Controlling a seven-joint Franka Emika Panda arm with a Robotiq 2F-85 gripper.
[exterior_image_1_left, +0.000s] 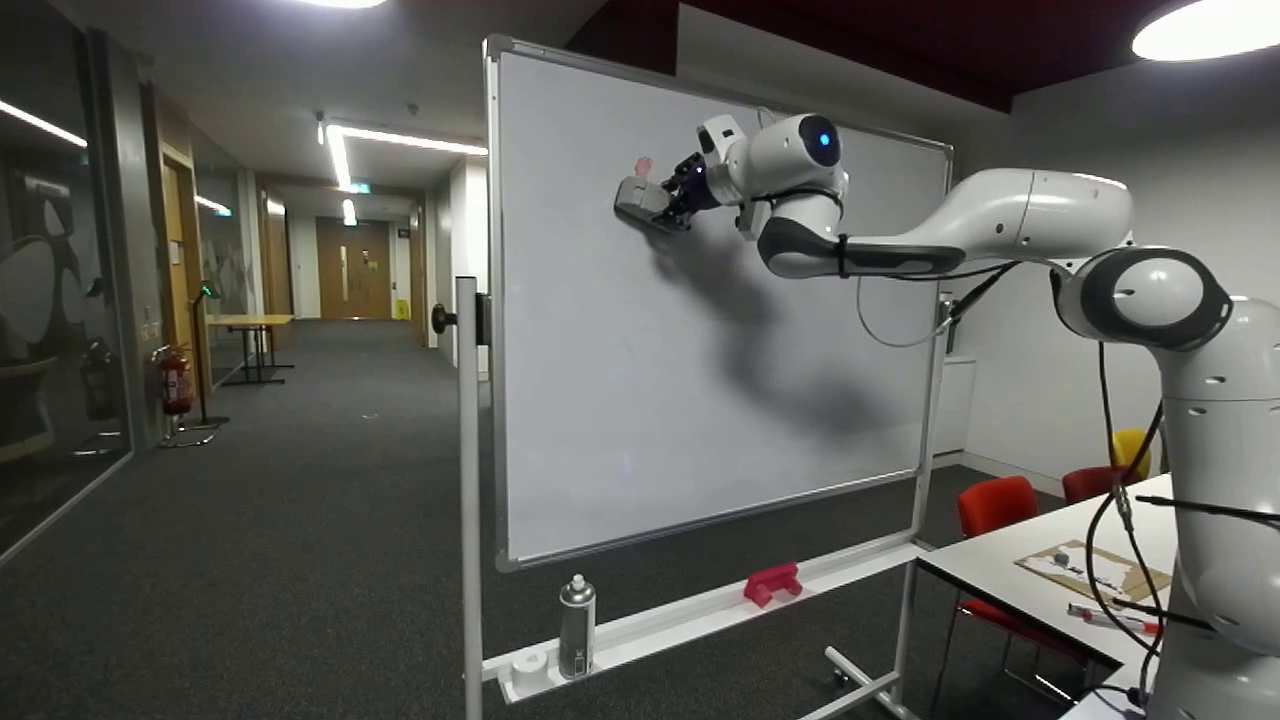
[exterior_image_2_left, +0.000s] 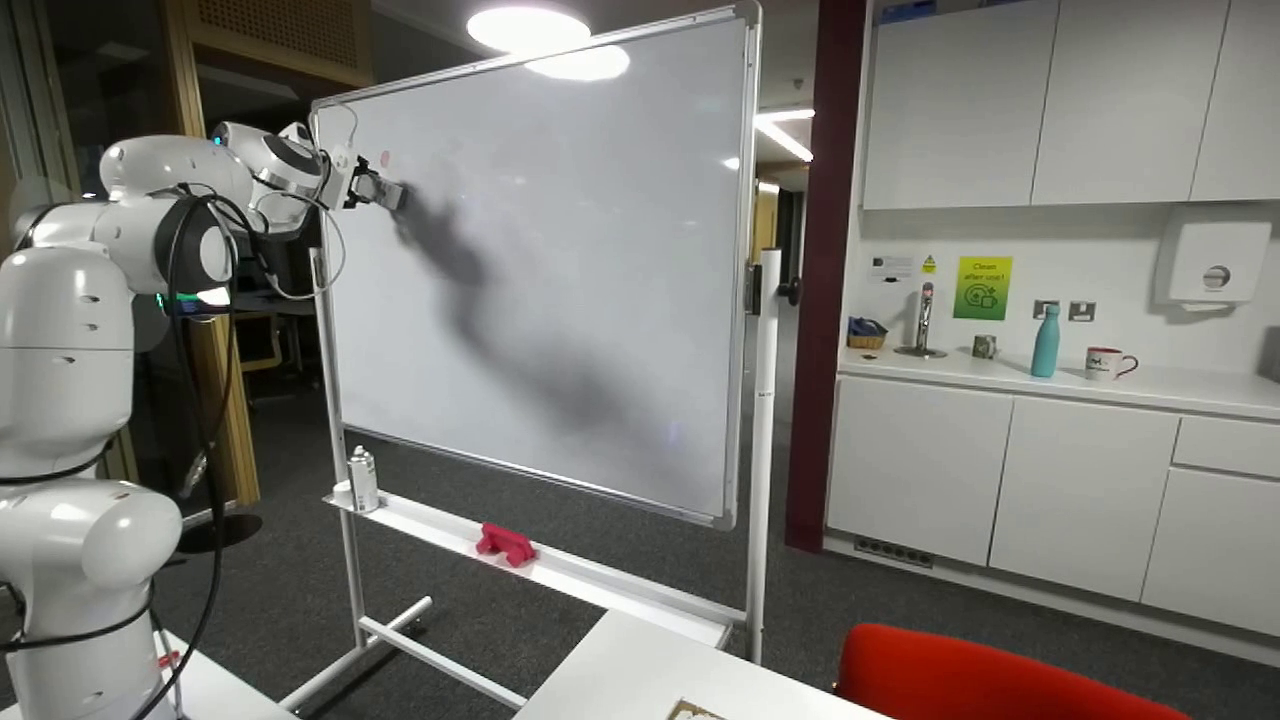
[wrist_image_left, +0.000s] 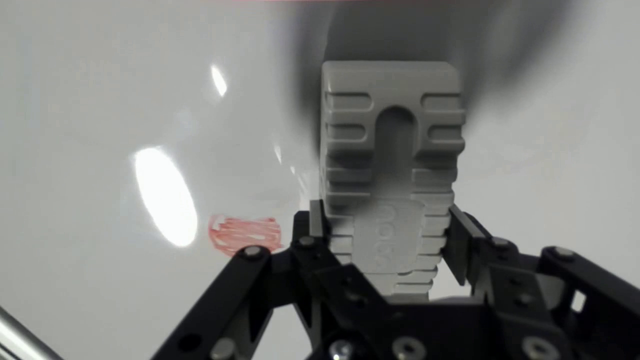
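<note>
The gripper (wrist_image_left: 387, 235) is clamped on the eraser (wrist_image_left: 392, 170), at the upper part of the whiteboard (exterior_image_1_left: 620, 400). This seems the wiping step; next calls for flat pressing over the whiteboard's red mark (wrist_image_left: 245, 232).

I am in what looks like a shared office: a whiteboard (exterior_image_1_left: 690, 370) stands before me on dark carpet (exterior_image_1_left: 300, 560), and past it runs a corridor (exterior_image_1_left: 330, 345) with a fire extinguisher (exterior_image_1_left: 176, 382) and wooden doors (exterior_image_1_left: 356, 275). Across the carpet is a kitchenette (exterior_image_2_left: 1065, 384) with white cupboards (exterior_image_2_left: 1085, 500), a tap (exterior_image_2_left: 925, 318), mugs (exterior_image_2_left: 1100, 366), a paper towel dispenser (exterior_image_2_left: 1213, 255) and a green sign (exterior_image_2_left: 982, 288) reading "Clean after use!"
</note>
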